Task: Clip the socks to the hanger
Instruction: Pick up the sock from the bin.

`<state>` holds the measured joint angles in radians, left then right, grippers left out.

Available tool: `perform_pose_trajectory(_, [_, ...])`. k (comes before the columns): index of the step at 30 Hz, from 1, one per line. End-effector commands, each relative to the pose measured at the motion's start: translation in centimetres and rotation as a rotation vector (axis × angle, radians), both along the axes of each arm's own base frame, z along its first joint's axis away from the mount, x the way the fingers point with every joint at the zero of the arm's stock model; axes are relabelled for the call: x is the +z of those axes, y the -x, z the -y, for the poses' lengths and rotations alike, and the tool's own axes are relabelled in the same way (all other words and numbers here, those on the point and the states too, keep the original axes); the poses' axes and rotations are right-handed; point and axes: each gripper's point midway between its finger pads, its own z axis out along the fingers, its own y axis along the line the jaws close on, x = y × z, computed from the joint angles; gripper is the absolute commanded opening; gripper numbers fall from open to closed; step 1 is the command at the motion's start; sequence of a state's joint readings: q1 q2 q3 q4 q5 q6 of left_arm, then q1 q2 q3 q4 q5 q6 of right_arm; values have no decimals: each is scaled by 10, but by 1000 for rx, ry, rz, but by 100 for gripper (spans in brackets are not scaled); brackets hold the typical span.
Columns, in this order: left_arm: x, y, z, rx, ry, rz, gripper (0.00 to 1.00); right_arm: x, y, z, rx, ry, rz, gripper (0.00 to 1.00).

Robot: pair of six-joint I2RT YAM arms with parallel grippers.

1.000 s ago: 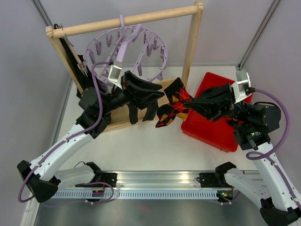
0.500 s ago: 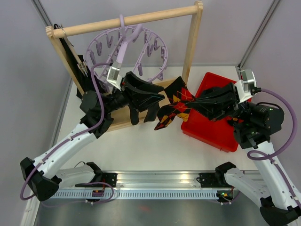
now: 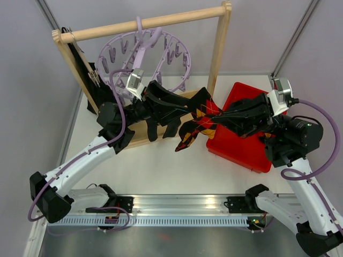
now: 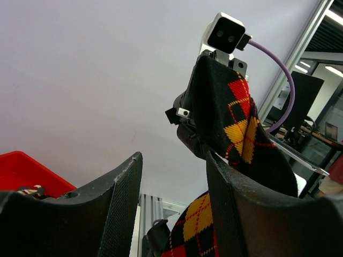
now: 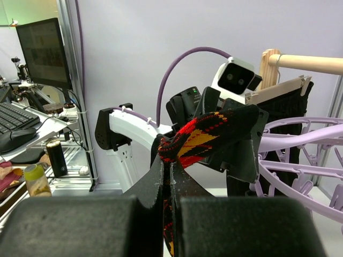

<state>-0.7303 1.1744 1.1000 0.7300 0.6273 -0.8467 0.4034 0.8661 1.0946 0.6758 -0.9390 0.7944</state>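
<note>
right gripper (image 3: 216, 117) still pinches the argyle sock (image 3: 199, 127); left gripper (image 3: 186, 109), jaws apart, has edged closer, perhaps touching it.

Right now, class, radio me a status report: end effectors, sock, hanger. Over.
Right end effector shut on argyle sock. Left end effector open, alongside the sock. Sock not yet clipped to hanger; left arm sits in front of it.

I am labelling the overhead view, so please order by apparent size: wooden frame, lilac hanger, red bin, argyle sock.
1. wooden frame
2. lilac hanger and red bin: alike, the bin partly hidden by the right arm, so not ranked
3. argyle sock, smallest
</note>
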Motion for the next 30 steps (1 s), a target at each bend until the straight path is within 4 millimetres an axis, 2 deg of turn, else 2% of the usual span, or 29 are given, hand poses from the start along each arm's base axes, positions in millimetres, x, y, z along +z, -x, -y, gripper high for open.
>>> perform_pose_trajectory(1, [27,13,-6,-46,68,48,57,14,15,3,20,-19,70,0])
perform_pose_trajectory(9, [34,18,-8,-66,93,72,57,11,9,1,12,-8,61,0])
perform_pose_trajectory(21, [32,21,-11,-51,89,83,57,8,-2,-2,-27,3,55,0])
perform_pose_trajectory(30, [17,22,-17,0,55,90,57,28,5,5,-56,-37,92,0])
